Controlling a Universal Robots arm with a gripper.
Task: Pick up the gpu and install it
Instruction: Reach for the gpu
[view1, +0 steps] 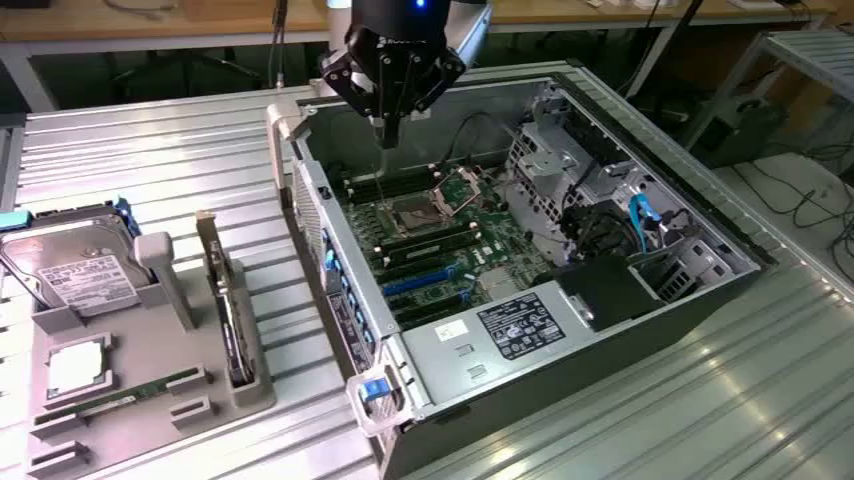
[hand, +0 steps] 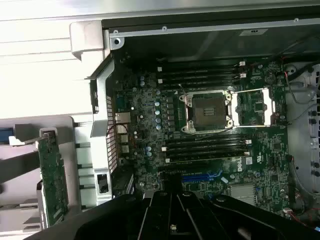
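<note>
1. Ribbed metal table (view1: 160, 170): runs across the whole exterior view and carries everything listed below.
2. Open computer case (view1: 574, 400): lies on its side across the centre and right of the frame, interior facing up.
3. Motherboard (view1: 454, 250): exposed on the case floor. One processor socket (view1: 414, 212) sits near frame centre with its retaining frame raised.
4. Grey parts tray (view1: 147, 400): lower left of the frame, just beside the case.
5. Hard drive (view1: 74, 275): seated in the tray's upper left corner, white label up.
6. The gpu (view1: 224, 300): stands on edge in a slot along the tray's right side, with its pale bracket end toward the top of the frame. Not installed, well apart from the arm.
7. Gripper (view1: 388, 135): upper centre of the frame, hanging above the far end of the motherboard. The fingers are drawn fully together and point down, with nothing between them.
8. Green memory stick (view1: 127, 392): lies flat in the tray's lower part.
</note>
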